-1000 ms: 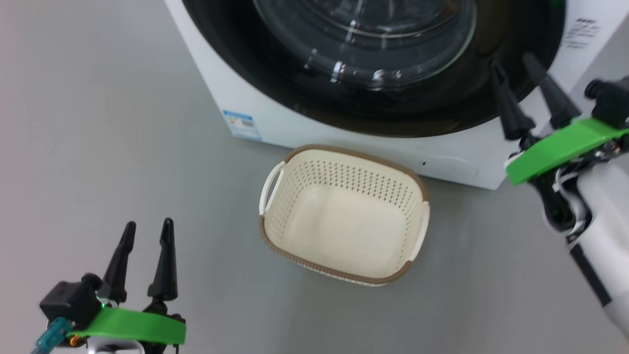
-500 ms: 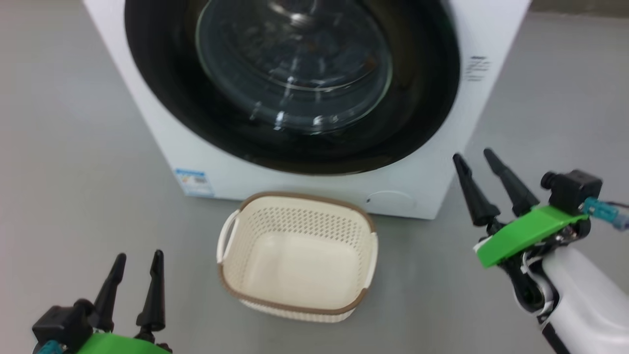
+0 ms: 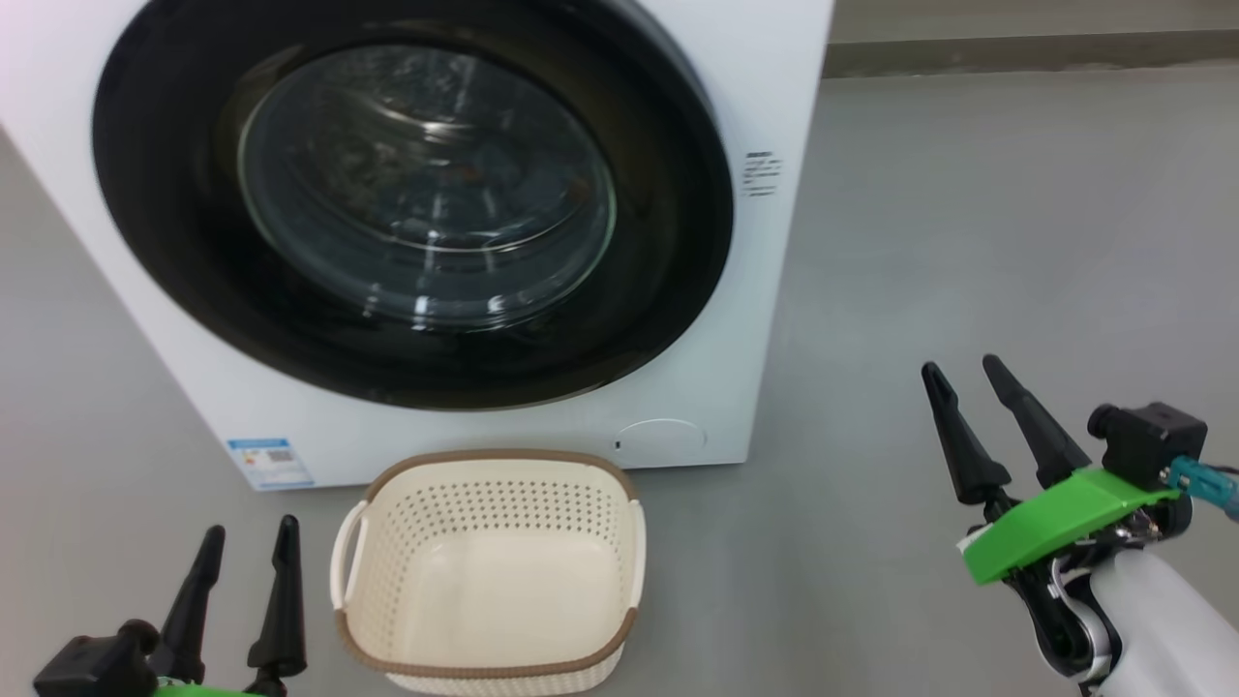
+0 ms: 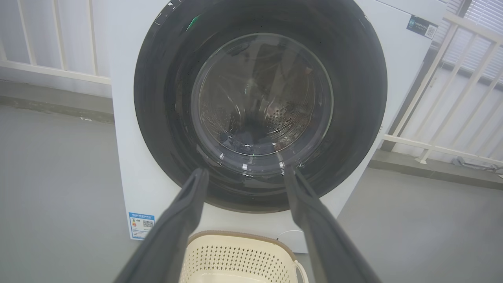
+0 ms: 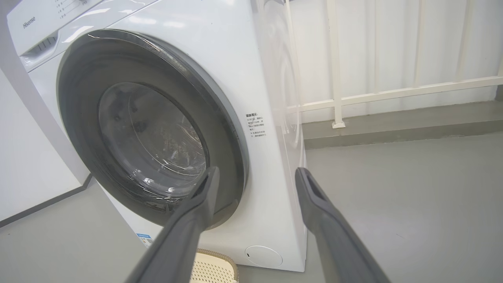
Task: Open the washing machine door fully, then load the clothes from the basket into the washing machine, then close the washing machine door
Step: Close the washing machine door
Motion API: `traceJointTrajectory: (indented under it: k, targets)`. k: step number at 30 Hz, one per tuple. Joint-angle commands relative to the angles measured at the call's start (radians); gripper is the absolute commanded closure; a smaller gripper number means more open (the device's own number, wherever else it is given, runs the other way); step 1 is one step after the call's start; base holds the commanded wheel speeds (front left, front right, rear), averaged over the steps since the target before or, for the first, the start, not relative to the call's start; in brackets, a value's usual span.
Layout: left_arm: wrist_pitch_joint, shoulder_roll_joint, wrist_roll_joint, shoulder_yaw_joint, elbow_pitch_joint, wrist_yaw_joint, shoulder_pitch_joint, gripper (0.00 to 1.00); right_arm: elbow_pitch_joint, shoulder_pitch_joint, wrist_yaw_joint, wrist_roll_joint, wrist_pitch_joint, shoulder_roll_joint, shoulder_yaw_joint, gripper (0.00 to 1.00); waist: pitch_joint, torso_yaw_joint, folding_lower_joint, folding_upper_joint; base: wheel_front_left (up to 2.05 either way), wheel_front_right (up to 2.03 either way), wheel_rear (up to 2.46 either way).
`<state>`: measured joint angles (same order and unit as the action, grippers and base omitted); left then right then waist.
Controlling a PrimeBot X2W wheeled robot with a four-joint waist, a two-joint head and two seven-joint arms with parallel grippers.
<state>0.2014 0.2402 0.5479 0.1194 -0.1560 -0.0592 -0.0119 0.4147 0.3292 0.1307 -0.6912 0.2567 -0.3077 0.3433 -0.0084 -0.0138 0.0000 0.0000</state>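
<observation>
Floor (image 3: 1016,213): smooth grey, matte, soft even light.
Railing (image 5: 393,93): white bars, vert. + horiz., along the back.
Kerb (image 5: 412,125): raised grey ledge under railing, post foot sits on it.
Wall (image 5: 23,177): white, dark skirting strip at base, left in rt wrist view.
Blinds (image 4: 483,15): slatted, top right in lt wrist view.

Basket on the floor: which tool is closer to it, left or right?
Left. The left tool sits close beside the basket, at its left side, not touching; the right tool is far off to its right.
</observation>
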Motion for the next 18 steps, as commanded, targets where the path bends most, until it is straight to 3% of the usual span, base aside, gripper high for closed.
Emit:
traceJointTrajectory:
  k: [1, 18]
  targets:
    - [0.007, 0.029, 0.014, -0.045, 0.037, 0.008, -0.014, 0.0, -0.025, -0.015, 0.0, 0.013, 0.005, -0.002, -0.002, 0.0, -0.023, -0.038, 0.0, 0.0, 0.0, 0.0, 0.0]
    - [0.012, 0.027, 0.023, -0.024, 0.036, 0.002, 0.002, 0.0, -0.038, -0.087, 0.0, 0.081, 0.005, 0.011, -0.078, 0.0, -0.046, -0.056, 0.0, 0.0, 0.0, 0.0, 0.0]
